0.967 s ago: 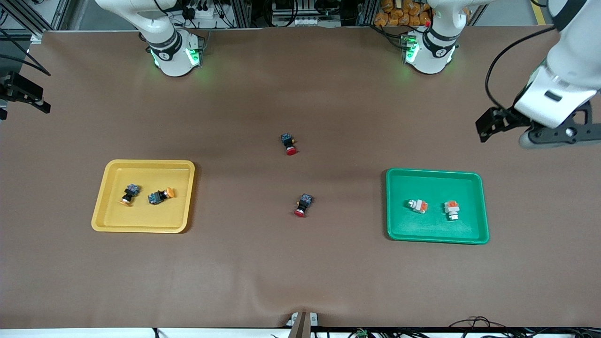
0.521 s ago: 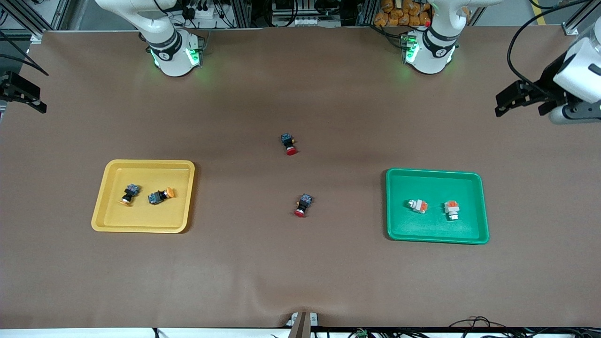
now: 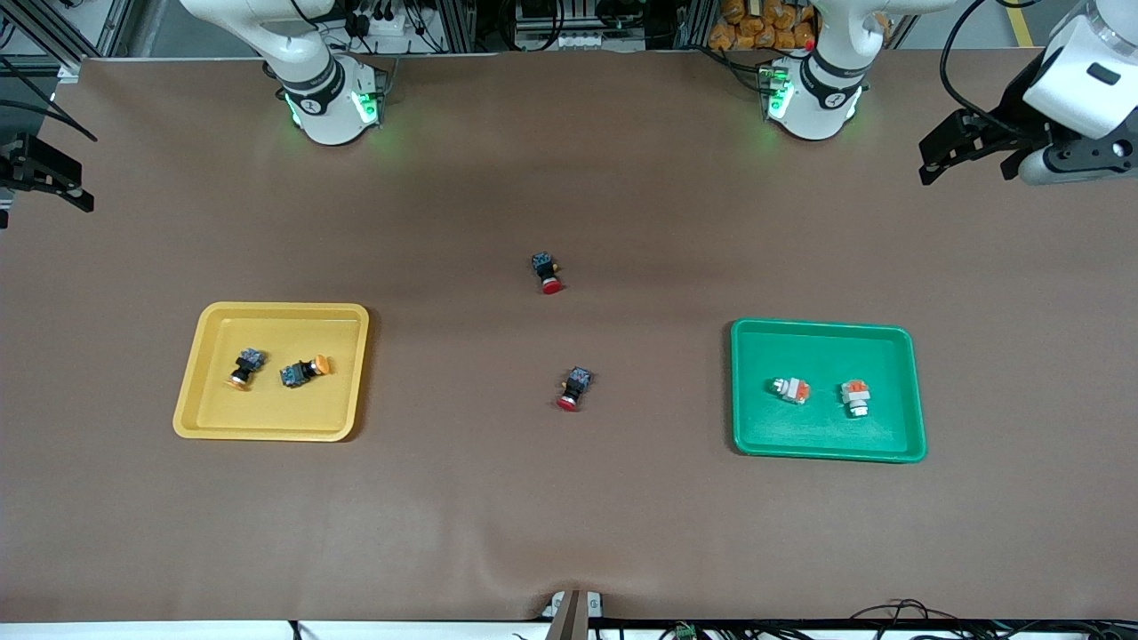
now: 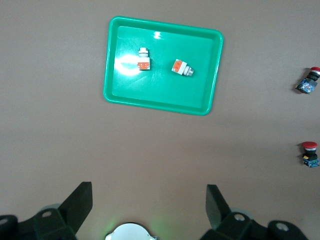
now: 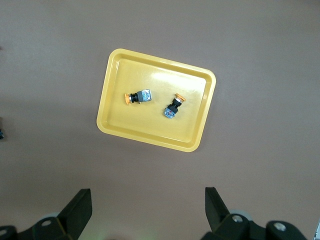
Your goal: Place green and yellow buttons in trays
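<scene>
The yellow tray point(image 3: 276, 308) holds two black-bodied yellow buttons point(image 3: 242, 367) point(image 3: 304, 370). They also show in the right wrist view point(image 5: 137, 97) point(image 5: 173, 107), in the yellow tray point(image 5: 150, 140). The green tray point(image 3: 822, 327) holds two white-bodied green buttons point(image 3: 791, 389) point(image 3: 855, 397). They also show in the left wrist view point(image 4: 144, 60) point(image 4: 182, 68), in the green tray point(image 4: 162, 104). My left gripper point(image 3: 967, 167) point(image 4: 148, 200) is open and empty, high over bare table at the left arm's end. My right gripper point(image 3: 53, 178) point(image 5: 147, 202) is open and empty over the table's edge at the right arm's end.
Two black-bodied switches with red caps lie on the brown table between the trays, one point(image 3: 547, 271) farther from the front camera than the other point(image 3: 575, 388). Both show in the left wrist view point(image 4: 307, 84) point(image 4: 310, 154). The arm bases point(image 3: 333, 102) point(image 3: 811, 98) stand at the table's back edge.
My left gripper has risen and drawn away from the green tray toward the table's back corner. My right gripper has barely shifted. The buttons and trays have not moved.
</scene>
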### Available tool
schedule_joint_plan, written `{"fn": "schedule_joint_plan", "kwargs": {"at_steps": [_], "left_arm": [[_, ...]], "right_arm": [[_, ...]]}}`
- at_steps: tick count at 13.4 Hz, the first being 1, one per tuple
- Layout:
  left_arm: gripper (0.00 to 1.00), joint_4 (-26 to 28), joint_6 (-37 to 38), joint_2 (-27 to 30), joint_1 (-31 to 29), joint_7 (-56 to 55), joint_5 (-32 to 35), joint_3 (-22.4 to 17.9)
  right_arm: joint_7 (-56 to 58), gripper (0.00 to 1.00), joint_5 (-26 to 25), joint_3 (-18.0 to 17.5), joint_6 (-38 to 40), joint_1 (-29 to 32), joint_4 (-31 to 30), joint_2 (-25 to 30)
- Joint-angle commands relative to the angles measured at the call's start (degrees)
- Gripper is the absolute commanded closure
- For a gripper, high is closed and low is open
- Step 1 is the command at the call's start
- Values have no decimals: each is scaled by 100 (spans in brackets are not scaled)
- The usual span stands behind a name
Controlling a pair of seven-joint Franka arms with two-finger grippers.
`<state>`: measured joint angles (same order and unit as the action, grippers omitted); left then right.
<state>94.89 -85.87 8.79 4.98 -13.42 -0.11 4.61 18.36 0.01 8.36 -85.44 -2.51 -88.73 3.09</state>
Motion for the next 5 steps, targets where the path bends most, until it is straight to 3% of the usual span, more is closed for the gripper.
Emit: {"fn": "schedule_joint_plan", "kwargs": {"at_steps": [1,5], "left_arm": [[0,-31,-70,-34,30,268,396,-48],[0,-111,-61,-106,100,393,407,-74]], "right_arm": [[1,0,131,-36,80,84,163,-80],[10,0,131,-45,71,84,154,-80]]}}
